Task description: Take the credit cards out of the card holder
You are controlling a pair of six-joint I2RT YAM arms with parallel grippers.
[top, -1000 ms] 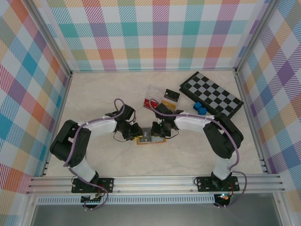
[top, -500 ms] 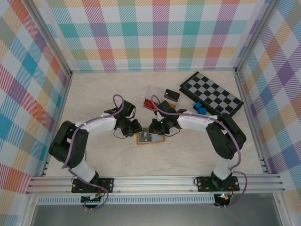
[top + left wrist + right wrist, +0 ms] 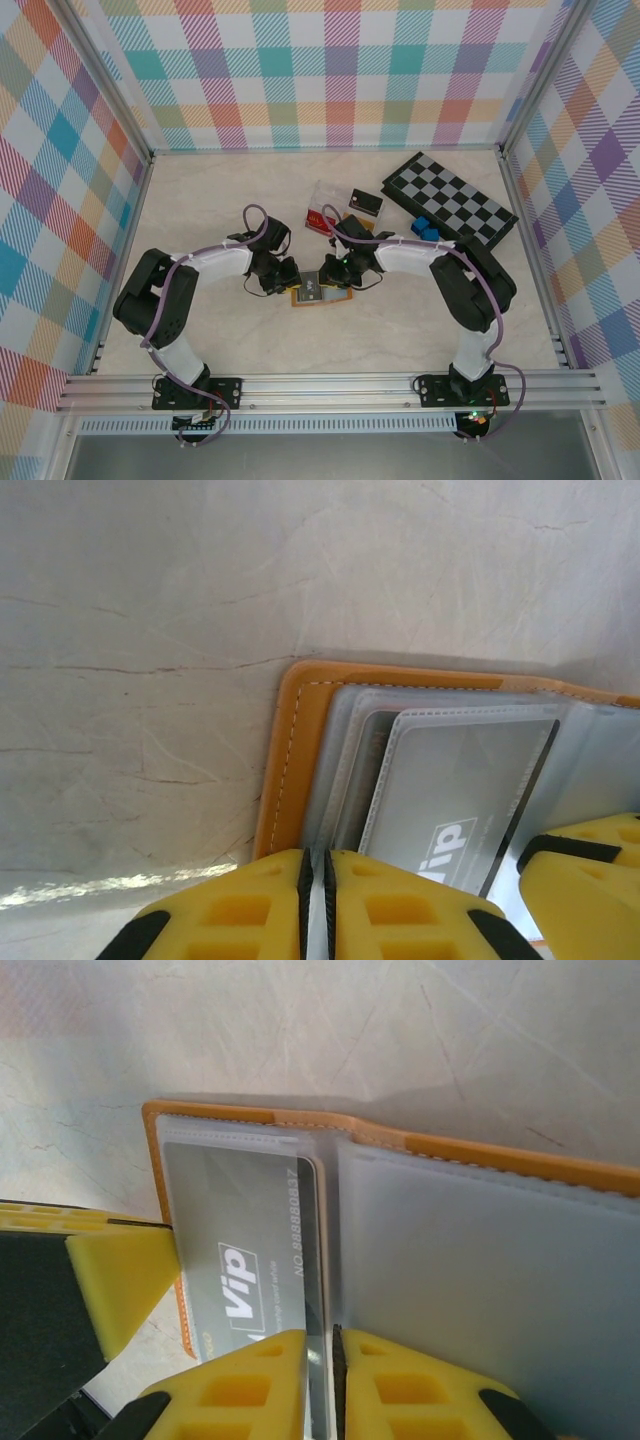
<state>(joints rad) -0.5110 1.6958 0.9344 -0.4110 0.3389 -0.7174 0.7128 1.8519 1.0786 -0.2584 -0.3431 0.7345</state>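
The right gripper (image 3: 333,1370) has its jaws nipped narrow on the edge of the grey VIP card (image 3: 250,1250). The left gripper (image 3: 317,900) has its jaws almost closed on a clear pocket (image 3: 335,760). If the right jaws pinch film along with the card, the whole card holder (image 3: 480,1155) may drag along. It lies open on the surface (image 3: 150,600), tan-orange with white stitching.
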